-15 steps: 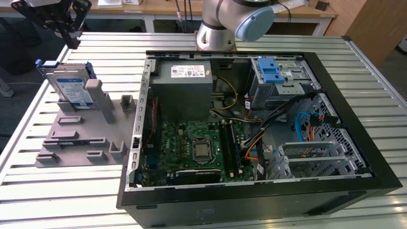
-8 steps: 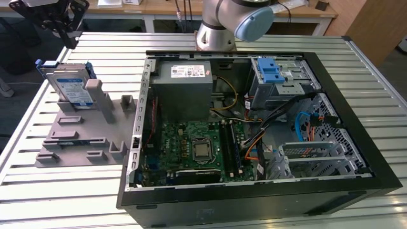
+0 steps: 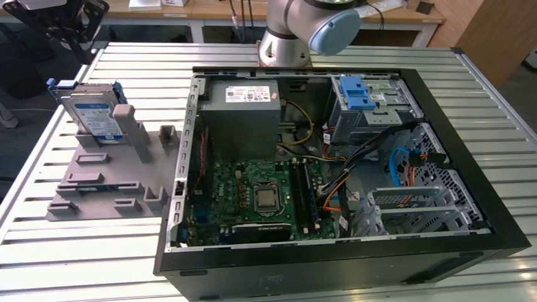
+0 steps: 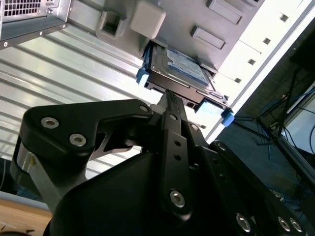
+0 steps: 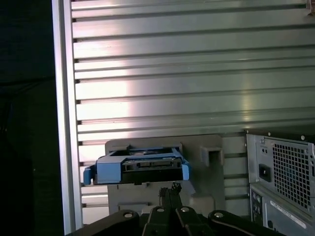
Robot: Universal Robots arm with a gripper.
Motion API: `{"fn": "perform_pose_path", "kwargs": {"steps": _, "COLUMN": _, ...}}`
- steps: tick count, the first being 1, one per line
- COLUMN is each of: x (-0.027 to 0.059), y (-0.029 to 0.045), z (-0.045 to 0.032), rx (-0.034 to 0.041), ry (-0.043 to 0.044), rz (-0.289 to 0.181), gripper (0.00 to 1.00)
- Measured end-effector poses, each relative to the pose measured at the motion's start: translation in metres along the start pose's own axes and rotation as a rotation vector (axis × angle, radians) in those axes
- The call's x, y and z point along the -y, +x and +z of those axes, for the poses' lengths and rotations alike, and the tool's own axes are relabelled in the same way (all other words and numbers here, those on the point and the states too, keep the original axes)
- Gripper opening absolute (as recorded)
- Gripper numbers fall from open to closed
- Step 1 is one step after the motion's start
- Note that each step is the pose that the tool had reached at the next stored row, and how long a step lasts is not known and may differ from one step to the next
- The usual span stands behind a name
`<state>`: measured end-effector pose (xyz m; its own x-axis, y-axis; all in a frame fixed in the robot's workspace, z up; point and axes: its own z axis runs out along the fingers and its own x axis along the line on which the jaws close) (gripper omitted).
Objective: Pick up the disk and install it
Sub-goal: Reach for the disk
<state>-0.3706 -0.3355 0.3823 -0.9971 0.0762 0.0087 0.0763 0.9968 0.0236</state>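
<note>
The disk stands on edge in the far end of the stand. The stand lies on the table, just beside the open computer case, on the exterior view's left of it. The arm's base sits behind the case. In the second wrist view the gripper is close to the disk's edge; contact cannot be told.

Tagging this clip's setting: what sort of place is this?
Probably a robotics lab bench for PC assembly: an open computer case on a slotted aluminium table, the disk propped in a grey stand, wooden desks behind.
</note>
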Motion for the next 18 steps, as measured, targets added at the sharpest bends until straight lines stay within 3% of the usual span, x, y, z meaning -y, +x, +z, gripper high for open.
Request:
{"fn": "perform_pose_path", "kwargs": {"steps": 13, "x": 0.0000, "y": 0.0145, "z": 0.0082, "rx": -0.0127, "ry": 0.0013, "rz": 0.000, "gripper": 0.11}}
{"fn": "perform_pose_path", "kwargs": {"steps": 18, "x": 0.0007, "y": 0.0274, "z": 0.0117, "rx": -0.0135, "ry": 0.0013, "rz": 0.000, "gripper": 0.11}}
